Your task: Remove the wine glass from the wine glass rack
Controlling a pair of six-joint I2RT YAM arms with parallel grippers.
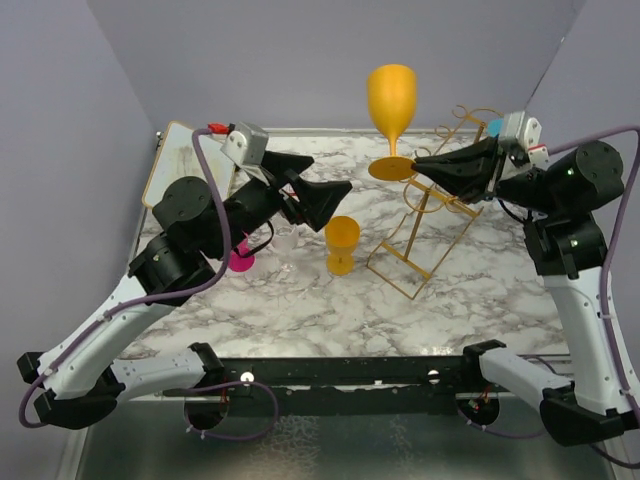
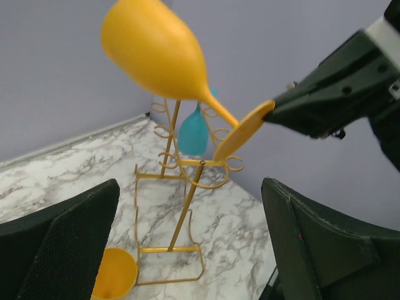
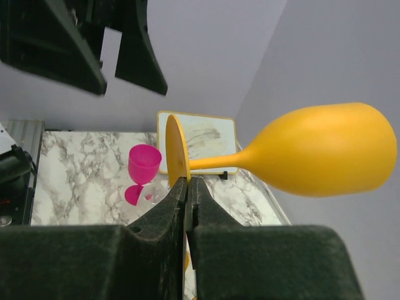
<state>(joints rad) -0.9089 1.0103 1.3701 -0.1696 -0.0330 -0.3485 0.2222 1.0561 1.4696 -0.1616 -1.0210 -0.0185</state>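
An orange wine glass (image 1: 391, 95) (image 2: 156, 56) (image 3: 325, 150) hangs in the air, clear of the gold wire wine glass rack (image 1: 430, 232) (image 2: 181, 187). My right gripper (image 1: 418, 164) (image 3: 187, 186) is shut on the rim of the glass's round foot, its black tip (image 2: 281, 111) reaching in from the right. My left gripper (image 1: 335, 200) (image 2: 187, 250) stands wide open to the left of the glass and lower, nothing between its fingers (image 2: 62, 250). A teal glass (image 2: 194, 131) (image 1: 495, 127) hangs on the rack's far side.
A second orange glass (image 1: 342, 245) (image 2: 115, 275) stands upright on the marble table near the rack's foot. A pink glass (image 1: 241, 262) (image 3: 144, 165) and a clear one (image 3: 153, 194) stand under the left arm. A gold-framed board (image 1: 180, 165) (image 3: 200, 134) leans at the back left.
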